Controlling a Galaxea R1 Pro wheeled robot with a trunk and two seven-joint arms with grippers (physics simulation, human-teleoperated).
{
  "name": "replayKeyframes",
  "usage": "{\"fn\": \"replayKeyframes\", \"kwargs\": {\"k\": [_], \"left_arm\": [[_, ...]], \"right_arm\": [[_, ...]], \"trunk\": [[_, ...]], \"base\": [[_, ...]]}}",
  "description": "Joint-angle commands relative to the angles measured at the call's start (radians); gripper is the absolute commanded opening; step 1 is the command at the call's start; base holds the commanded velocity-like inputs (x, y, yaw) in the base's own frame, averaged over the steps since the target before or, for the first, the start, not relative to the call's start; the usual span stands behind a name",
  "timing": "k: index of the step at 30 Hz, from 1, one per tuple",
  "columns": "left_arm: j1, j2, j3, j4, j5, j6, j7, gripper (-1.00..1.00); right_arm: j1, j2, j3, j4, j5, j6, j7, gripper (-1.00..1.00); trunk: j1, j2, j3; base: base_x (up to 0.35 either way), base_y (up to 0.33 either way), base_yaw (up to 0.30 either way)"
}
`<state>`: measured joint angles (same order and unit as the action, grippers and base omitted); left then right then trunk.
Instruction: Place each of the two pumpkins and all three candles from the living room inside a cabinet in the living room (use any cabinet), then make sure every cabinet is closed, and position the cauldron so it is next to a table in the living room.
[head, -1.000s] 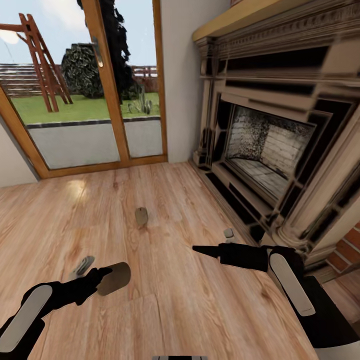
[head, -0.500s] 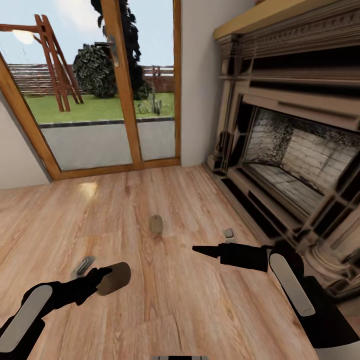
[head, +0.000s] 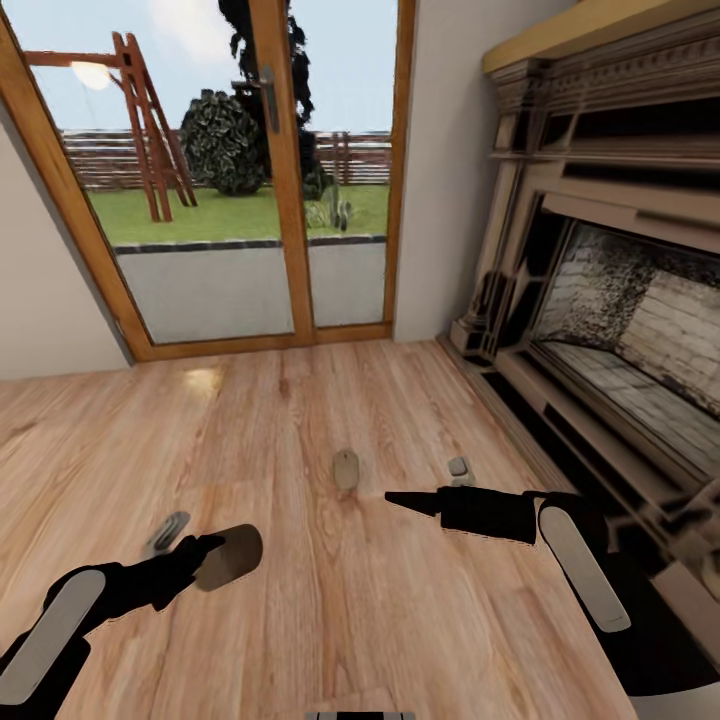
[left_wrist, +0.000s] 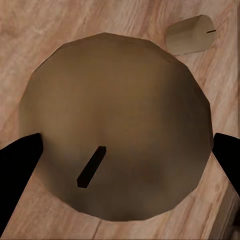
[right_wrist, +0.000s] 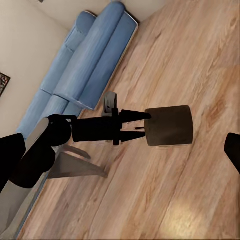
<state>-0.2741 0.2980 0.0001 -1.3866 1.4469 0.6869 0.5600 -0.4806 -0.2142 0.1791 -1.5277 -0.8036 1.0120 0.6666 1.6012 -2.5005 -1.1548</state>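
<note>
Fingers (left_wrist: 20, 165) of the left gripper (head: 205, 555) are sitting black on both sides of a candle (head: 228, 556), pinching it across its width. In the left wrist view the candle's flat end face is pointing at the camera with a dark wick slot off-centre; no writing or labels are readable on it. In the head view it is tan-grey, its long axis lying roughly level and running out past the fingertips, held above the wood floor (head: 400, 620).

Right gripper (head: 400, 500) is reaching in from the right at about the same depth; whether its fingers are spread or closed I cannot tell. In the right wrist view the left arm and its candle are showing side-on against the floor, with a blue sofa (right_wrist: 85, 70) behind.

Second candle (head: 346, 468) is standing on the floor just beyond the grippers, long axis vertical. In the left wrist view it is standing upright with its wick end pointing up. Third candle (head: 459, 466) is not in view.

Fireplace is taking up the right side. Beyond the doors are a lawn, a wooden frame and a fence.
</note>
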Motion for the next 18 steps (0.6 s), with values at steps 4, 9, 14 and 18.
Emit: {"fn": "replayKeyframes", "kwargs": {"k": [4, 9, 14, 18], "left_arm": [[-0.001, 0.0, 0.0, -0.001, 0.013, -0.001, 0.009, -1.0], [-0.001, 0.0, 0.0, -0.002, 0.013, -0.001, 0.009, -1.0], [-0.001, 0.0, 0.0, -0.002, 0.013, -0.001, 0.009, -1.0], [-0.001, 0.0, 0.0, -0.002, 0.013, -0.001, 0.009, -1.0]], "right_arm": [[0.0, -0.001, 0.0, 0.0, 0.003, 0.002, 0.004, 1.0], [0.0, -0.001, 0.0, 0.0, 0.003, 0.002, 0.005, 1.0], [0.0, 0.0, 0.0, 0.0, 0.004, 0.001, 0.004, 1.0], [0.0, 0.0, 0.0, 0.0, 0.003, 0.001, 0.004, 1.0]], "trunk": [[0.0, 0.0, -0.001], [0.0, 0.0, -0.001], [0.0, 0.0, -0.001], [0.0, 0.0, -0.001]], "base": [[0.34, 0.006, 0.002], [0.342, 0.001, 0.0], [0.342, 0.0, 0.0], [0.342, 0.016, 0.0]]}}
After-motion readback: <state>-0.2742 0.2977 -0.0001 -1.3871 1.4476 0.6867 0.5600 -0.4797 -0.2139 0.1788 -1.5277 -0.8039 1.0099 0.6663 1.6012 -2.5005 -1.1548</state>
